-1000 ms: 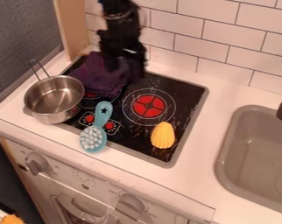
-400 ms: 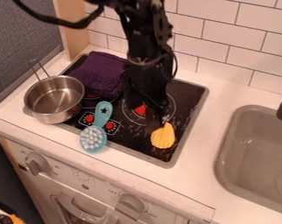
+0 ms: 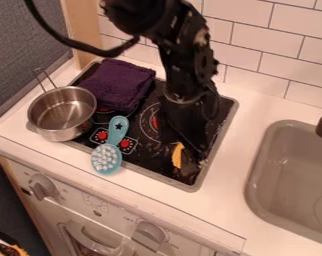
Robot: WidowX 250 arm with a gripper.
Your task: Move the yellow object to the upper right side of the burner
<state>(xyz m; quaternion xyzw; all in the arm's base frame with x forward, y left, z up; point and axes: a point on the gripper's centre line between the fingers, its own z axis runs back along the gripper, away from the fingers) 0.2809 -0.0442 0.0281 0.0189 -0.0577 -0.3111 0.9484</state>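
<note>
My gripper (image 3: 190, 162) hangs low over the front right part of the black stove top (image 3: 140, 162), directly at the yellow object (image 3: 178, 155). Only a narrow left strip of the yellow object shows; the gripper covers the rest of it. The right burner (image 3: 152, 120), with its red centre, is partly hidden behind the arm. Whether the gripper holds the yellow object cannot be made out.
A teal brush (image 3: 107, 158) lies across the stove's front edge. The metal pot (image 3: 62, 114) stands at the left, a folded purple cloth (image 3: 117, 84) at the back left. The grey sink (image 3: 290, 185) is at the right.
The arm has come down from the back left over the cloth, across the right burner, to the yellow object, and now covers most of it. The cloth is uncovered.
</note>
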